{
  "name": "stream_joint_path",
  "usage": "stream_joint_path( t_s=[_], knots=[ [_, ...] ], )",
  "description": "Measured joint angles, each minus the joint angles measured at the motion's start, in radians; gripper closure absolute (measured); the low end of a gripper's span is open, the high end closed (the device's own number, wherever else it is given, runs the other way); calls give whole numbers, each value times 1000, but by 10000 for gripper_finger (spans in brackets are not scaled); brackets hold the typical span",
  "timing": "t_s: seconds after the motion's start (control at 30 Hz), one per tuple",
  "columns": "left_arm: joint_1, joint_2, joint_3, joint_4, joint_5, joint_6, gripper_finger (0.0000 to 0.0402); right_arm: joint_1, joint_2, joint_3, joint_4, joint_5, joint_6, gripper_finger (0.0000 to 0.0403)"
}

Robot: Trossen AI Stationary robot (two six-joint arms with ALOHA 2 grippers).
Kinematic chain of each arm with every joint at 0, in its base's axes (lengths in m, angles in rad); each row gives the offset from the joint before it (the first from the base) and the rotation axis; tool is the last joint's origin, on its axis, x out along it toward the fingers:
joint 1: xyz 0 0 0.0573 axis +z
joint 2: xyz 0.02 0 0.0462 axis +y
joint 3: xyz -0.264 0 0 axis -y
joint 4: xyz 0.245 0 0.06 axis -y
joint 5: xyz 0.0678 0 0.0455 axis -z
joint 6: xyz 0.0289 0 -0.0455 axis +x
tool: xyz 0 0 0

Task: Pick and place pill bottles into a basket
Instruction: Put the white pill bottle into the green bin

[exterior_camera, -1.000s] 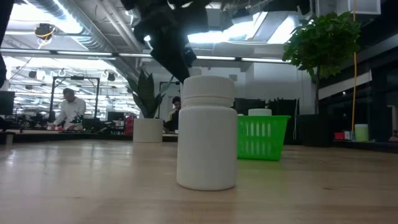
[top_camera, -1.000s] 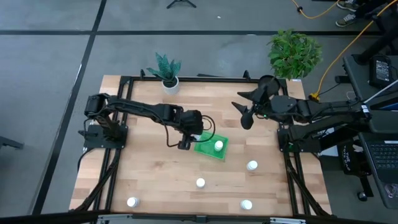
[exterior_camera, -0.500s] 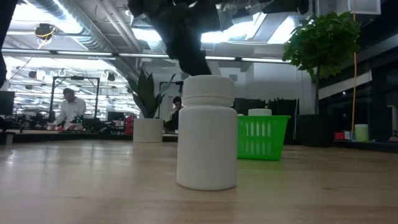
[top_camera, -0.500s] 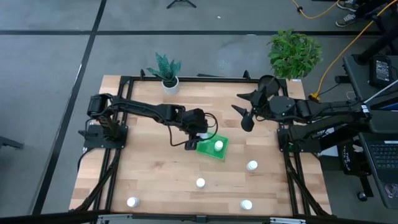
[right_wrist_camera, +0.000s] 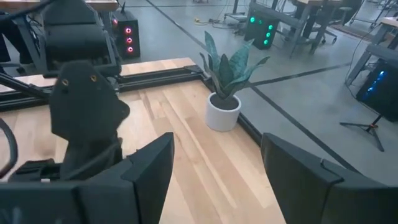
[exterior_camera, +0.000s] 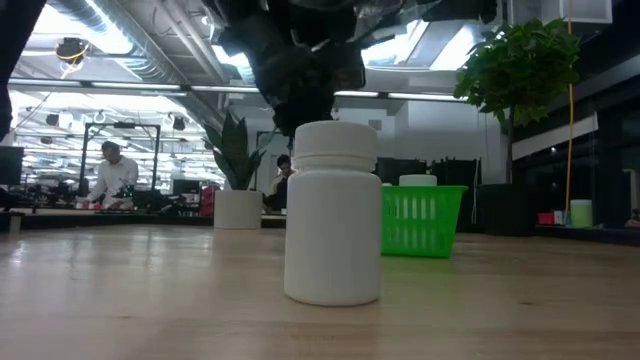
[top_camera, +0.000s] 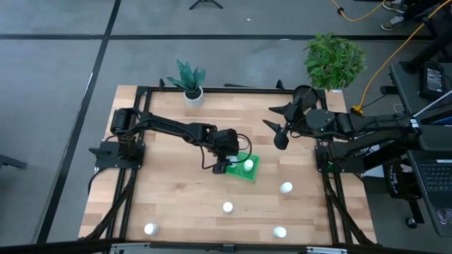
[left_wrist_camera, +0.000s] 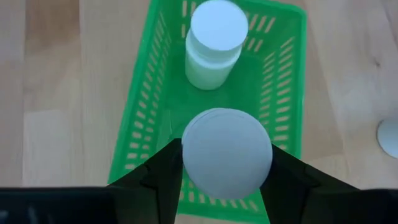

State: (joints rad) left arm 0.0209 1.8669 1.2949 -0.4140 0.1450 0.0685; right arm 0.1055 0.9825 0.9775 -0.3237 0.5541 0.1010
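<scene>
Left pincer [left_wrist_camera: 227,180] clamped; right pincer [top_camera: 280,134] apparently open.

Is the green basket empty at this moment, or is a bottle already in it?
Not empty. One pill bottle stands upright inside the basket; the left gripper holds a second bottle above it.

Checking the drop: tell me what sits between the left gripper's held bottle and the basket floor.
Nothing. In the left wrist view the held bottle, in the left gripper, hangs over bare green basket floor; the other bottle stands farther along.
</scene>
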Motion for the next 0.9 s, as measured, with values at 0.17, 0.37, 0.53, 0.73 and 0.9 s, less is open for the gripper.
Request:
stream_joint_path(
  t_s=[0.17, 0.37, 0.53, 0.73, 0.9],
  knots=[
    [20, 21, -1, 1, -1, 4, 236, 0, 0, 0, -1, -2, 2, 160],
    [38, 52, 0, 26, -3, -3, 236, 0, 0, 0, -2, -6, 0, 160],
    [40, 52, -1, 22, -13, -3, 191, 0, 0, 0, -8, -7, -2, 160],
    [40, 48, -1, 26, -19, -19, 148, 0, 0, 0, -10, -8, -3, 159],
    [40, 48, 31, -35, -19, -20, 144, 0, 0, 0, -11, -8, -4, 159]
  ],
)
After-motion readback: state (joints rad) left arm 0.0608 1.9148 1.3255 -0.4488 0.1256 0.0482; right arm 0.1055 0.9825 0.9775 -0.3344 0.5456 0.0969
